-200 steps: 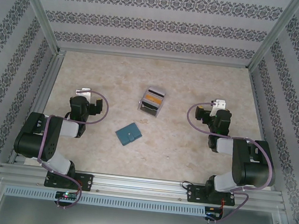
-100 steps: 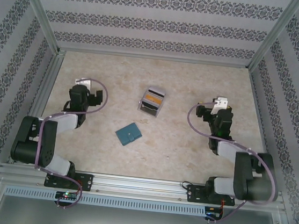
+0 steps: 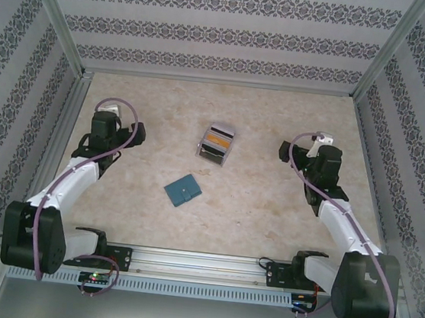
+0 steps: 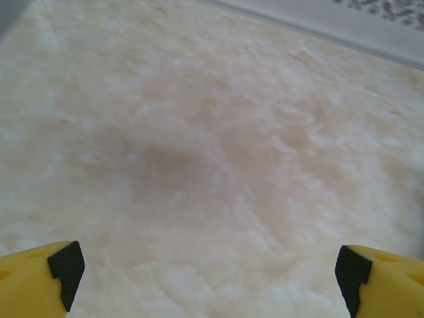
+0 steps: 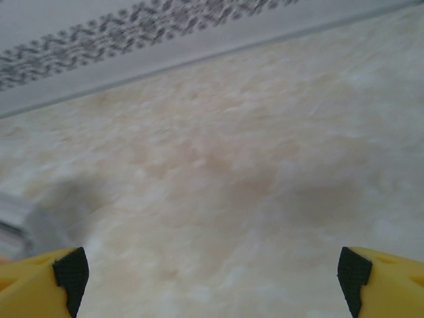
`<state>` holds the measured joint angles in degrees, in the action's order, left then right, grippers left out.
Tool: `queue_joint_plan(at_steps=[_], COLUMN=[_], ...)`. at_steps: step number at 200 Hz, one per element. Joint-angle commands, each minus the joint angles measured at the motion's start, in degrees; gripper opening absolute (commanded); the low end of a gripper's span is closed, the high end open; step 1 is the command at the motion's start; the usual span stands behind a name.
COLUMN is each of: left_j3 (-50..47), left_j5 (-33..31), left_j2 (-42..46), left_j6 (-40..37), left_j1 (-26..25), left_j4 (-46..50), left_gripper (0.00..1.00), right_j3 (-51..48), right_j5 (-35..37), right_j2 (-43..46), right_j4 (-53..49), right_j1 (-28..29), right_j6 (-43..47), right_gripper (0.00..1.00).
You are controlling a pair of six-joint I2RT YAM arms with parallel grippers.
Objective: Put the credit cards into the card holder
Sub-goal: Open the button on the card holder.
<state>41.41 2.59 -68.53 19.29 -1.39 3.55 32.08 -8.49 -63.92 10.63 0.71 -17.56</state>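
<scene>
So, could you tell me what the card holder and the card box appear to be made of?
Card holder: probably leather or faux leather, judging by its matte teal cover, though it is too small to be sure. Card box: likely clear plastic with grey edges; cards visible inside.

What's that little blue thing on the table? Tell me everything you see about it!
That is the card holder, a small teal-blue wallet shaped like a thin book. It looks folded shut and lies flat on the beige table, turned at a slant. Its cover has a few tiny pale specks too small to make out. It sits apart from the clear box of cards, toward the table's near edge. Nothing but the table touches it.
</scene>
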Motion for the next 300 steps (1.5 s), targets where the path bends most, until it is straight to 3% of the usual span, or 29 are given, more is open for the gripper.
queue_joint_plan(at_steps=[1,36,66,96,137,176,244,300], left_j3=[0.54,1.56,1.2,1.0,0.6,0.94,2.78,4.7], left_j5=[10.49,18.52,24.9,25.02,21.06,19.66,14.56,13.74], left_j2=[1.68,1.68,2.59,2.48,1.83,0.96,-2.12,-3.74], left_j6=[4.86,6.0,9.18,11.56,13.2,14.67,14.9,14.43], left_j1=[0.51,-0.98,-2.75,-5.18,-6.79,-6.87,-6.87,-6.87], left_j4=[8.04,16.65,19.56,21.69,23.92,25.03,28.19,28.77], left_gripper=[0.99,0.99,1.0,1.0,1.0,1.0,0.99,0.99], right_j3=[4.06,8.54,13.44,18.0,24.72,31.24,41.31,44.78], right_j5=[-8.58,-6.83,0.67,6.48,6.6,4.87,7.3,7.82], right_j2=[-0.28,-0.69,-1.48,-6.6,-19.21,-30.22,-40.97,-45.97], right_j4=[-8.94,-20.42,-30.33,-35.5,-35.82,-33.97,-37.4,-39.41], right_j1=[1.99,13.49,27.05,40.07,53.88,58.78,58.73,58.09], right_j6=[-5.78,-3.58,-1.26,-1.3,-3.08,-4.13,-1.95,-2.53], right_gripper=[0.98,0.95,0.92,0.88,0.82,0.77,0.58,0.52])
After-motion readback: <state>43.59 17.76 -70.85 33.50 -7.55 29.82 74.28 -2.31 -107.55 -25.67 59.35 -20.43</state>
